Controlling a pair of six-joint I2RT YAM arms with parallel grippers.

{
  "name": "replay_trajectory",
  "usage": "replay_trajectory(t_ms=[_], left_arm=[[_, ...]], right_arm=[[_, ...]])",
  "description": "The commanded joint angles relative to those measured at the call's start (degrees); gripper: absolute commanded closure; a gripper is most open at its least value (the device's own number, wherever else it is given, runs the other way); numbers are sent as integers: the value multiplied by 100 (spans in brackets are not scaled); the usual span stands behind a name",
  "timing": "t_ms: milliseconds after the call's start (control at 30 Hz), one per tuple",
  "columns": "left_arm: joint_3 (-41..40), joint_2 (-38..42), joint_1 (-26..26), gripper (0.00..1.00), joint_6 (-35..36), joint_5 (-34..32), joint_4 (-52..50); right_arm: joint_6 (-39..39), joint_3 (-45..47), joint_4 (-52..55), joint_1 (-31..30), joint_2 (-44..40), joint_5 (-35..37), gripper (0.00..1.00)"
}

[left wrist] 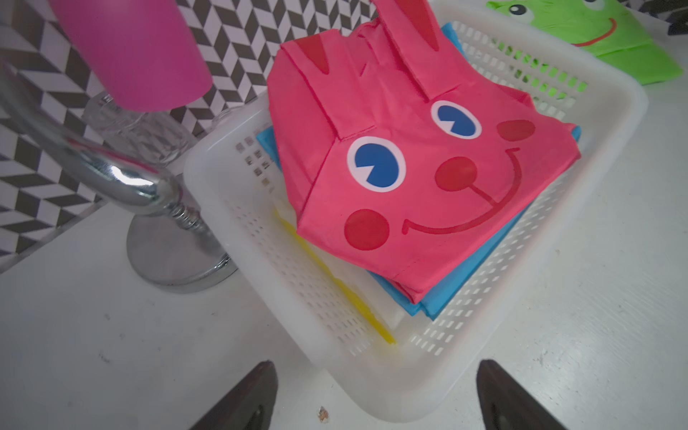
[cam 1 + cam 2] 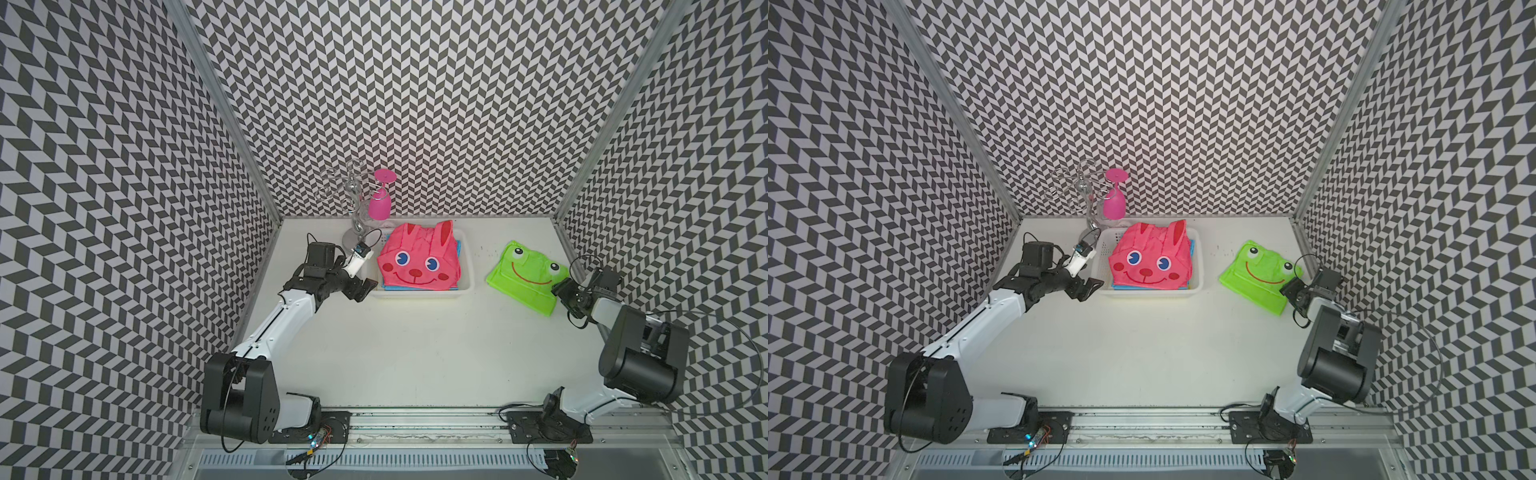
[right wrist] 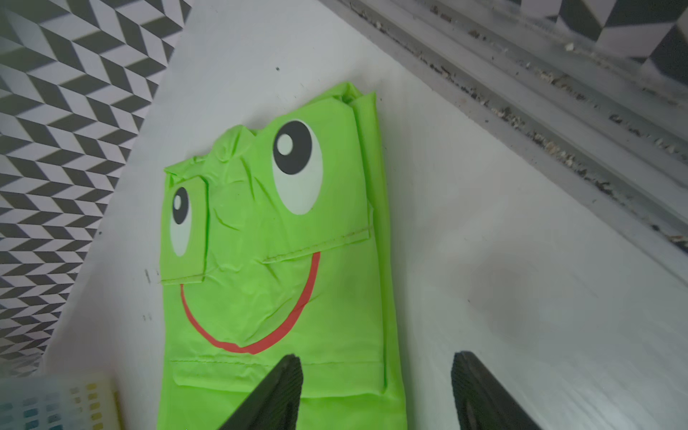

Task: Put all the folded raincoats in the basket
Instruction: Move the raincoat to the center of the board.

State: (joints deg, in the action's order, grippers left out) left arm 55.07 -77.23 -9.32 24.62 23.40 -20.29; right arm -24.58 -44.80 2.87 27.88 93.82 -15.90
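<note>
Since pink raincoat [image 2: 417,262] sits in basket [image 2: 415,294], left jaws released beside its rim, green raincoat [image 2: 523,282] on the surface [image 2: 415,353] looks next: right jaws, spread empty over its edge, should drop low and catch every folded layer before closing.

Bare counter [image 2: 415,357] across front and middle: free passage. At back edge, rack [image 2: 354,208] with hanging pink glass [image 2: 379,205], just beside basket [image 2: 415,294] back-left corner; tight there. Basket nearly filled by stack, pink raincoat [image 2: 415,262] on top; slim gap along left wall. Open strip between basket and green raincoat [image 2: 523,286], flat near right edge. Hemmed by walls [image 2: 415,124] left, back, right. Left arm [image 2: 286,316] slanting to basket's front-left corner; right arm [image 2: 640,353] at green raincoat's right side.
</note>
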Motion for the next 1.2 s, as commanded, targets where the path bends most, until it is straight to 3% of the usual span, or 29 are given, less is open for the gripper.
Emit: replay_trajectory(t_ms=[0, 267, 300, 433, 667, 867, 1167], left_arm=[[428, 94, 57, 9, -502, -651, 41], [647, 154, 128, 5, -405, -612, -233], [631, 156, 132, 6, -361, -556, -268], [487, 197, 126, 5, -10, -461, -431], [-7, 399, 127, 2, 313, -433, -443], [-191, 371, 124, 2, 608, -43, -763], [-557, 289, -76, 3, 376, 618, -737]], right_arm=[[95, -210, -293, 5, 309, -108, 32], [95, -477, 86, -39, 901, -173, 32], [486, -469, 158, -71, 878, -621, 78], [669, -382, 454, -283, 550, -314, 99], [952, -363, 999, -578, 446, -36, 100], [1230, -354, 1775, -1237, 23, 510, 100], [1236, -537, 2628, -1656, -400, 1997, 100]])
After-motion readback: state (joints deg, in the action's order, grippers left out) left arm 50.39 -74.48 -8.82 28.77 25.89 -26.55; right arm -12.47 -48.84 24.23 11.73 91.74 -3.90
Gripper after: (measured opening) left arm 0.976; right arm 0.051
